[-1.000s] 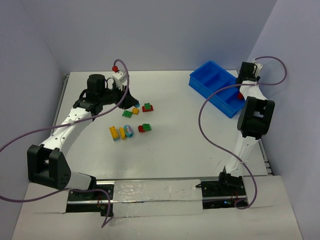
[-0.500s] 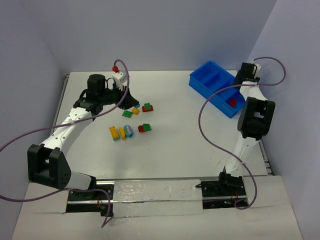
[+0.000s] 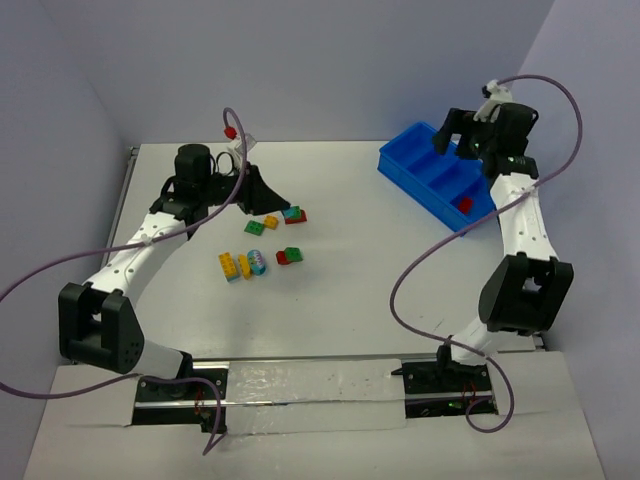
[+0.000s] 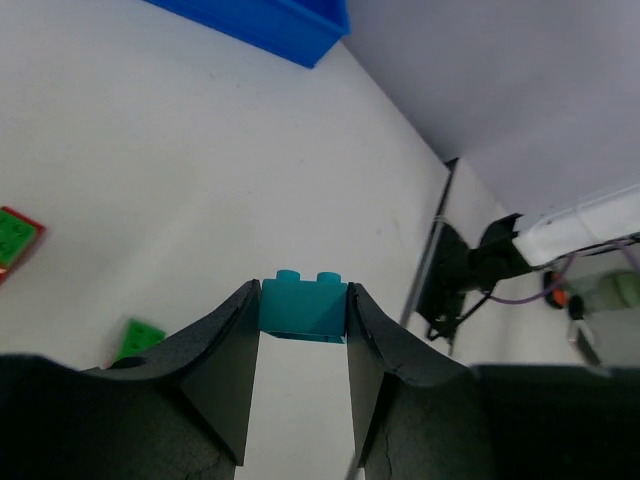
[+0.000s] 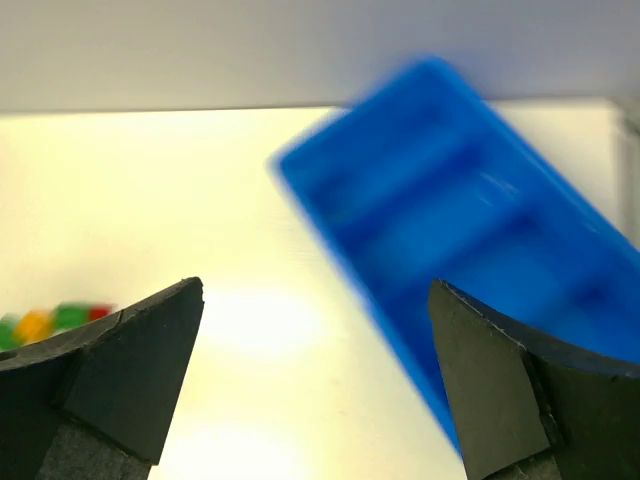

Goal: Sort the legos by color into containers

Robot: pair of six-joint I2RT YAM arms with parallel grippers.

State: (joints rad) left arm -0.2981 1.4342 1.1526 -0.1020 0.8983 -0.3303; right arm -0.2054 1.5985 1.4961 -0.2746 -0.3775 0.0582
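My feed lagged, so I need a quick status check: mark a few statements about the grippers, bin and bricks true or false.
1. The left gripper is shut on a teal brick. True.
2. The right gripper holds a red brick. False: its jaws are open and empty, by the blue bin.
3. A red brick lies in one compartment of the bin. True.
4. Every brick is off the table. False: several loose bricks lie on it near the left arm.

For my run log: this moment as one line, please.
left gripper: shut on teal lego; right gripper: open, near blue bin; red lego in bin
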